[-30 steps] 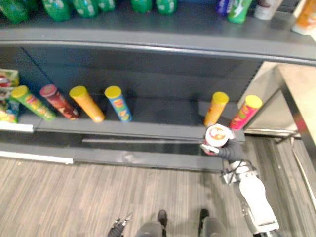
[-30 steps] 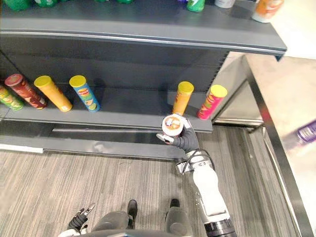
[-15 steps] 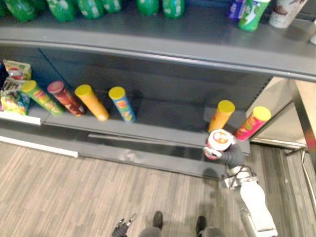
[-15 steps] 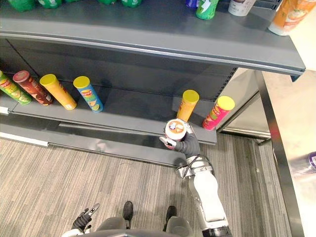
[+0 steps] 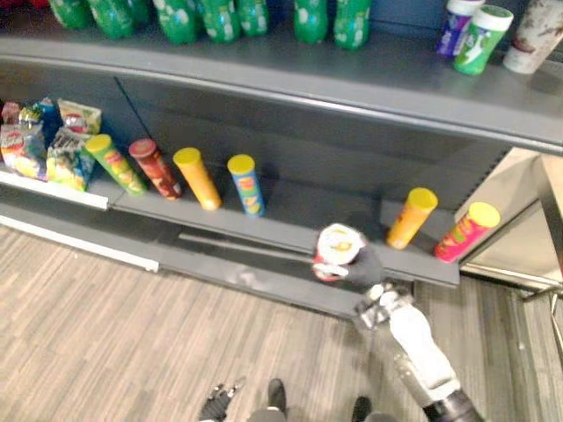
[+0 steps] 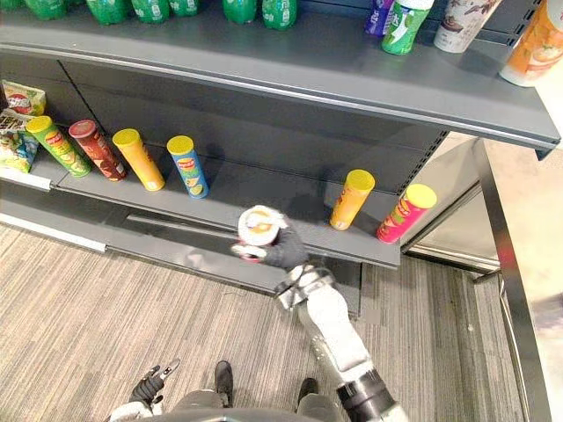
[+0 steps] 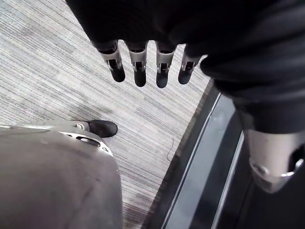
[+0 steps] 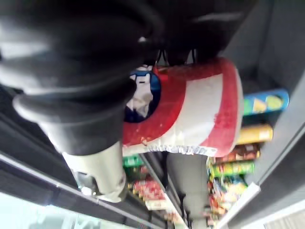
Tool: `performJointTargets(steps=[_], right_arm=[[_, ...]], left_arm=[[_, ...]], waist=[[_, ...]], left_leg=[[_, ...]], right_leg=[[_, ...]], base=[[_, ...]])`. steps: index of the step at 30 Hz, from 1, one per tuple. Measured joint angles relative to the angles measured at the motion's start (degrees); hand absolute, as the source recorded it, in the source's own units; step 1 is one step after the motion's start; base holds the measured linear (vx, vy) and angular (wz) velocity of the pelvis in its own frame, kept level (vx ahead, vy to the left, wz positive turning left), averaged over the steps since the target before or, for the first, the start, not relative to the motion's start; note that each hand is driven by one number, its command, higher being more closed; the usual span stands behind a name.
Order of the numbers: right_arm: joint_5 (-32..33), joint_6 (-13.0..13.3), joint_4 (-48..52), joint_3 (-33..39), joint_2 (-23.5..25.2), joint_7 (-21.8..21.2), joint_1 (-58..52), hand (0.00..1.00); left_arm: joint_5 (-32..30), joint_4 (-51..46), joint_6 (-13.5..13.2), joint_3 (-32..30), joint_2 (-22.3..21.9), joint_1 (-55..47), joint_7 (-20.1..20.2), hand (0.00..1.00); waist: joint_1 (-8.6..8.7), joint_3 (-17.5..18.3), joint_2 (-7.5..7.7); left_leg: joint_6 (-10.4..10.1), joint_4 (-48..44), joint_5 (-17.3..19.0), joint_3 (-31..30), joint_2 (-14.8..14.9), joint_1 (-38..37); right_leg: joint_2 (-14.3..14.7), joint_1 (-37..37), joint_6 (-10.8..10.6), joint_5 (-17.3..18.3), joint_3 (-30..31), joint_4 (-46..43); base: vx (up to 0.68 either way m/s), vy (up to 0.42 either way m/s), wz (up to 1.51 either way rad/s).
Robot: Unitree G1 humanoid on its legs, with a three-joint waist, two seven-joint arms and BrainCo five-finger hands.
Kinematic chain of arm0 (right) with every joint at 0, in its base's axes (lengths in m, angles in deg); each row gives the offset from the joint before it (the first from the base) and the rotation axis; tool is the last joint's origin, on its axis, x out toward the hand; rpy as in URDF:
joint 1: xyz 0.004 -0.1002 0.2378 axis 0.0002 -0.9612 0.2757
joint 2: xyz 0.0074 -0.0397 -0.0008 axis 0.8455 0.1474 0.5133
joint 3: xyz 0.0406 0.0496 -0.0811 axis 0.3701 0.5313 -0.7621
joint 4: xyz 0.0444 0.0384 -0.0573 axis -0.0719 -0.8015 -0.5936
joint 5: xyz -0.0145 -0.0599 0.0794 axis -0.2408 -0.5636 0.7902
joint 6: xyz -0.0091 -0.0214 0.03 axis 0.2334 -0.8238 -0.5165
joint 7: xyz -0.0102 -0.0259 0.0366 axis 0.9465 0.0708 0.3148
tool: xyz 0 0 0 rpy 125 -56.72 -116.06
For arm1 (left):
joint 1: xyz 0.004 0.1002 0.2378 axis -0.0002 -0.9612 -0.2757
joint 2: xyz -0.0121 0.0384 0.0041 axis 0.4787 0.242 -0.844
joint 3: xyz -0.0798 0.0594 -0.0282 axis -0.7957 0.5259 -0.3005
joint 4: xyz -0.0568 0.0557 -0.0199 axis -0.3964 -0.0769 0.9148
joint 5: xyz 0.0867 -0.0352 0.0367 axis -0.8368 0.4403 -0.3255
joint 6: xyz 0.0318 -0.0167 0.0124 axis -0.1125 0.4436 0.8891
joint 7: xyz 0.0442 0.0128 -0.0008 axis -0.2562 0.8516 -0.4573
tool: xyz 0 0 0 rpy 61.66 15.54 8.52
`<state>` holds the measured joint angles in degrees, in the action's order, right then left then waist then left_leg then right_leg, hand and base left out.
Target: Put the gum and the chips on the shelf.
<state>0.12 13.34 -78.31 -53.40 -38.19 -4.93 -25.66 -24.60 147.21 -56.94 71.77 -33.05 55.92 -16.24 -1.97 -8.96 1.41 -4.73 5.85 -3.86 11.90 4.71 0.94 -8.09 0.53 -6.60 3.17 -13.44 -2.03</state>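
R hand is curled tight round the gum tub, gripping it round its side w/ the lid facing up. Tub's round, white lid, red + white label w/ a blue patch; print's too blurry to read tbh. It's held in front of the lower shelf, in line w/ the gap btw the blue chips can and the orange one. L hand hangs low over the floor, fingers straight, holding nothing.
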Motion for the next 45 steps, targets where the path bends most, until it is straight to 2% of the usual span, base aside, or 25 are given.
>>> performJointTargets(steps=[5,12,19,25,31,35,37,45], right_arm=[[3.34,-1.56,-0.28,-3.11,-1.04,-1.56,7.38,1.0],[7.82,-2.22,-0.26,-2.66,-4.58,-0.45,17.41,1.0],[9.25,-2.2,-1.18,6.82,-10.43,3.26,29.76,1.0],[9.24,-2.18,-5.81,11.5,-15.54,6.02,36.38,1.0],[9.32,-2.23,-15.75,13.15,-20.37,9.34,45.55,1.0],[9.84,-2.74,-21.79,13.95,-20.53,10.16,48.66,1.0],[9.88,-4.45,-25.67,14.02,-20.9,10.55,50.66,1.0],[9.76,-6.88,-37.87,14.5,-20.18,11.88,58.03,1.0]], left_arm=[[0.0,0.22,0.05,1.83,0.46,0.4,0.05,0.0],[0.11,0.6,1.1,2.55,0.74,0.69,-0.06,0.0],[0.17,0.91,1.27,2.34,0.73,0.58,-0.01,0.0],[0.29,0.86,1.62,2.03,0.72,0.38,0.16,0.0],[0.9,0.84,2.4,2.05,0.83,-0.17,0.27,0.0],[1.1,0.83,2.4,2.18,0.89,-0.22,0.35,0.0],[1.13,0.83,2.4,2.56,0.92,-0.13,0.38,0.0],[1.18,0.85,2.39,3.24,0.99,0.99,0.44,0.0]], waist=[[-0.21,0.06,-0.04],[-0.52,0.9,-0.14],[-0.53,2.14,-0.21],[-0.52,2.17,-0.24],[-0.6,2.2,-0.23],[-0.57,2.2,-0.23],[-0.65,2.2,-0.23],[-1.66,2.15,-0.22]], left_leg=[[0.23,0.0,-0.19,0.08,0.12,-0.02],[0.35,-0.02,-0.76,0.21,1.0,-0.16],[0.25,0.01,-1.45,0.34,2.19,-0.26],[-0.35,0.05,-1.91,0.39,3.18,-0.19],[-0.63,0.06,-2.18,1.61,3.9,-0.17],[-0.42,0.07,-2.44,1.69,3.99,-0.09],[-0.43,0.07,-2.44,1.68,3.97,-0.02],[-0.48,0.08,-2.53,1.8,4.15,0.03]], right_leg=[[0.17,-0.11,0.26,-0.47,0.46,0.05],[1.17,-0.17,0.87,-0.88,0.97,0.18],[2.37,-0.12,1.83,-1.76,1.36,0.47],[3.5,-0.04,2.37,-2.48,1.61,1.36],[4.36,-0.25,2.71,-3.61,2.92,2.62],[4.5,-0.27,2.81,-3.8,2.98,2.97],[4.49,-0.32,2.82,-3.8,3.0,2.99],[4.79,-0.35,3.02,-4.11,3.19,3.31]], base=[[0.0,-0.001,-0.03],[0.0,-0.006,-0.03],[-0.04,-0.009,-0.02],[-0.05,-0.019,-0.04],[-0.01,-0.009,-0.11],[0.01,-0.003,-0.01],[0.02,0.0,0.0],[0.02,-0.001,-0.01]])
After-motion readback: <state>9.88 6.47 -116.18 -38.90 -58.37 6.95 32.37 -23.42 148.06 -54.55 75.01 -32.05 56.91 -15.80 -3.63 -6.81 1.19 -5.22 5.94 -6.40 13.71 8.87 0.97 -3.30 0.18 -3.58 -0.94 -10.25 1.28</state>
